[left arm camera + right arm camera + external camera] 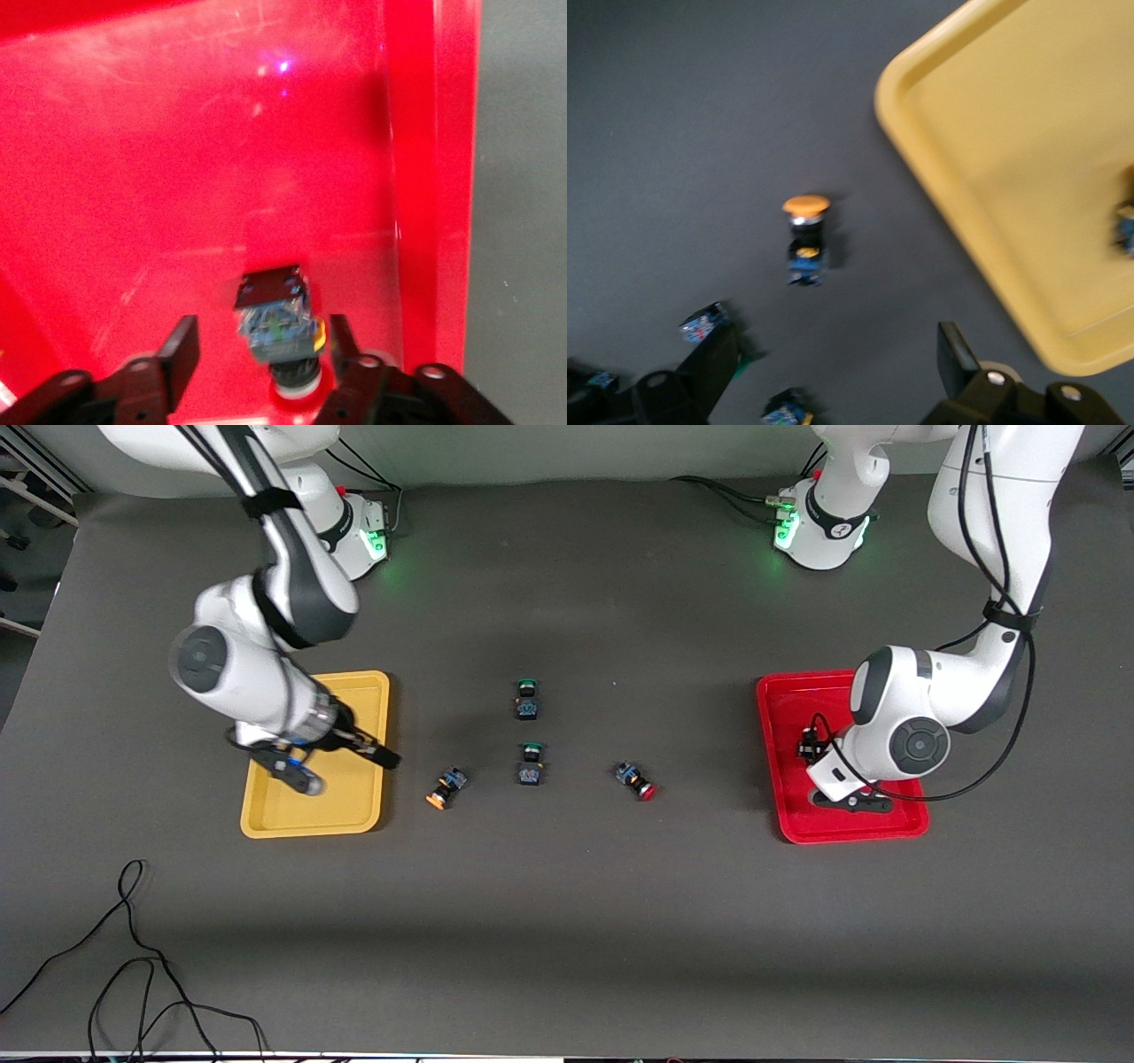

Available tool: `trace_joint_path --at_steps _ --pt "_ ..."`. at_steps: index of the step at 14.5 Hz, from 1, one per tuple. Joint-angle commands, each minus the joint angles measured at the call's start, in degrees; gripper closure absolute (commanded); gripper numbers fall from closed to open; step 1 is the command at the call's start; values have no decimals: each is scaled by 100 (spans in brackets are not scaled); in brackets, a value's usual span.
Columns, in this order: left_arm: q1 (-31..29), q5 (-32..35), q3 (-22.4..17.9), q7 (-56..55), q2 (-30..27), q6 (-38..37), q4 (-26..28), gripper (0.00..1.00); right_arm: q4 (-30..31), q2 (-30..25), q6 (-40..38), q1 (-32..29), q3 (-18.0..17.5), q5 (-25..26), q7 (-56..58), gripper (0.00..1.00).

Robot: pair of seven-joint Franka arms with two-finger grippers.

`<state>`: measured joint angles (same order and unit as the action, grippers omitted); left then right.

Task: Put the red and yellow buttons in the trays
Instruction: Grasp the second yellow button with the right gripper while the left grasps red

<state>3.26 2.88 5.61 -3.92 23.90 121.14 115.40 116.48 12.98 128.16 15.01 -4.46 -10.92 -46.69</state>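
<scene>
Front view, as we are cataloguing it: we are seeing a yellow tray [363, 691] toward the right arm's end of the table and a red tray [784, 708] toward the left arm's end, with four loose switches lying on the dark table [567, 921] between them. We are counting one orange-capped button [445, 787] lying on its side near the yellow tray, one red-capped button [636, 781] lying nearer the red tray, and two green-capped switches, one [527, 699] farther from the front camera and the other [530, 764] nearer to it, between the two buttons. The right gripper [341, 757] is hanging over the yellow tray with its fingers spread apart and nothing between them; in the right wrist view we are making out a dark button body [1125, 226] lying in the yellow tray [983, 177] at the picture's edge, its orange cap partly shown. The left gripper [261, 354] is sitting low in the red tray [425, 177], its fingers parted either side of a button [279, 332] resting on the tray floor; whether its nearer fingertip is touching the button, we cannot tell.
</scene>
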Motion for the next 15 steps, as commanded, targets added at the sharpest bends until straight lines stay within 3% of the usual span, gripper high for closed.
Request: trace_joint_path --at_steps 1,3,5,10,12,15 --pt "-168 11 63 172 -193 -1142 -884 1 -503 941 400 37 -205 11 -367 0" --pt "-116 -146 90 85 -210 -1504 -1325 1 -442 1345 787 55 -205 11 -428 0" --pt "-2 -480 99 -108 -237 -1453 -1388 1 -372 1566 1060 134 -205 11 -516 0" --pt "1148 -894 99 -2626 0 -900 -1827 1 -222 1874 1729 230 -205 11 -534 2" --pt "1649 -921 99 -3978 254 -540 -2073 1 -222 1892 1782 222 -205 11 -534 17" --pt "2282 -851 90 -5528 676 92 -2223 1 -213 1910 1826 222 -205 11 -525 54"
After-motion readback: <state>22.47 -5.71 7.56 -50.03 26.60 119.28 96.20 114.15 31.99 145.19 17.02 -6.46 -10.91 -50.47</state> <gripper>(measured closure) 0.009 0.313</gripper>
